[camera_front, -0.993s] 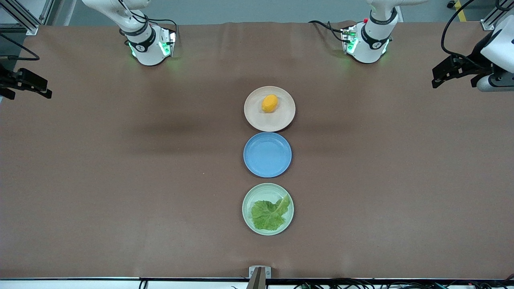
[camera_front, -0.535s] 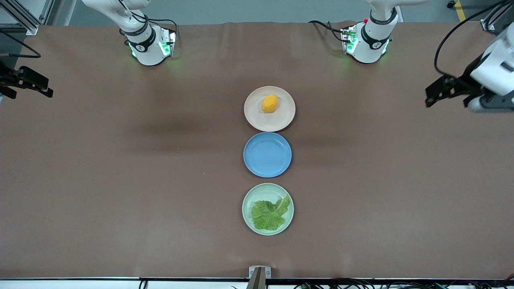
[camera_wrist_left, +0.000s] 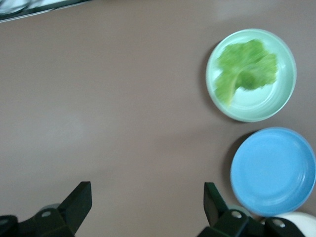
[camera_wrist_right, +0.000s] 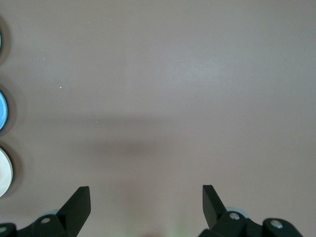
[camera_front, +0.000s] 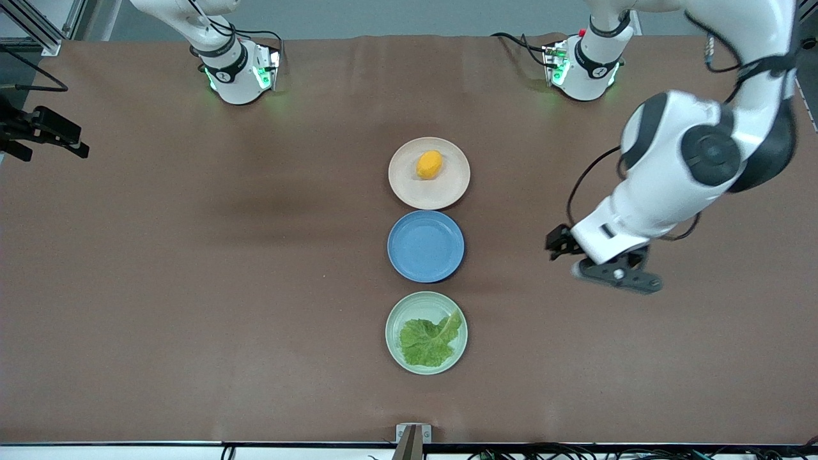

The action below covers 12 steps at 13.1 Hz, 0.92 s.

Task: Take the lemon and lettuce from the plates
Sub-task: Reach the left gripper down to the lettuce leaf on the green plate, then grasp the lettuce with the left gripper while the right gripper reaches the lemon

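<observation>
From the front, three plates run in a line across the middle of the brown table [camera_front: 192, 287]. The small orange-yellow lemon [camera_front: 429, 164] sits on the beige-pink plate [camera_front: 402, 188] toward the bases' edge. The crinkled green lettuce leaf [camera_front: 429, 340] lies in the mint plate [camera_front: 393, 319] toward the camera's edge. An empty blue plate [camera_front: 425, 246] lies between them.

Your left gripper [camera_front: 562, 246] hangs over bare table toward the left arm's end. Your right gripper [camera_front: 45, 131] waits at the right arm's end.

The left wrist view shows its jaws wide, lettuce [camera_wrist_left: 245, 69] ahead, probably lining up.

The right wrist view shows wide jaws over bare cloth.

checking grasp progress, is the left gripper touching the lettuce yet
Apart. The left wrist view shows the left gripper open over bare table, with a wide stretch of brown cloth between its fingers and the lettuce, which lies untouched on the mint green plate.
</observation>
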Motion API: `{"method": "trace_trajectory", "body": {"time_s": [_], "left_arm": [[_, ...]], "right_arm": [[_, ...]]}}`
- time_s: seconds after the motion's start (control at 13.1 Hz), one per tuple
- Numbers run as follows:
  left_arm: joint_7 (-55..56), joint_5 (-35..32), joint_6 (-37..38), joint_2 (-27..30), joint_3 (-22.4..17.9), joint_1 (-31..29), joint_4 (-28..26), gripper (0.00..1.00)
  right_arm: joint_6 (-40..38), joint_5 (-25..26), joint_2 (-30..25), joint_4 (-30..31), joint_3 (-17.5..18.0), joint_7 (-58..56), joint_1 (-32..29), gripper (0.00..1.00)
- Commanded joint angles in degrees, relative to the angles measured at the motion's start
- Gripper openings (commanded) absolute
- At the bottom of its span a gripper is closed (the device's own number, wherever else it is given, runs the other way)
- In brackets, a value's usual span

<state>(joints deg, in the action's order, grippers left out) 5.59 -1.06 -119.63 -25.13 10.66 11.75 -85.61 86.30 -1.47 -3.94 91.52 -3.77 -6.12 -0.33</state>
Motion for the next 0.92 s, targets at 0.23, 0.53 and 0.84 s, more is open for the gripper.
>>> {"method": "trace_trajectory", "body": {"time_s": [0.23, 0.53, 0.84], "left_arm": [[-1.19, 0.53, -24.63, -18.97, -0.81, 8.98, 9.58, 0.99], [-2.5, 0.53, -38.82, -28.3, -1.08, 11.53, 11.87, 0.87], [-3.57, 0.45, -44.63, -32.79, -5.63, 15.57, 12.31, 0.72]], "right_arm": [[0.01, -0.72, 0.41, -0.03, -0.01, -0.29, -0.46, 1.0], [3.08, -0.28, 5.05, -0.21, -0.1, -0.56, -0.11, 1.0], [2.39, -3.17, 5.78, 0.85, 0.34, 11.85, 4.45, 1.0]]}}
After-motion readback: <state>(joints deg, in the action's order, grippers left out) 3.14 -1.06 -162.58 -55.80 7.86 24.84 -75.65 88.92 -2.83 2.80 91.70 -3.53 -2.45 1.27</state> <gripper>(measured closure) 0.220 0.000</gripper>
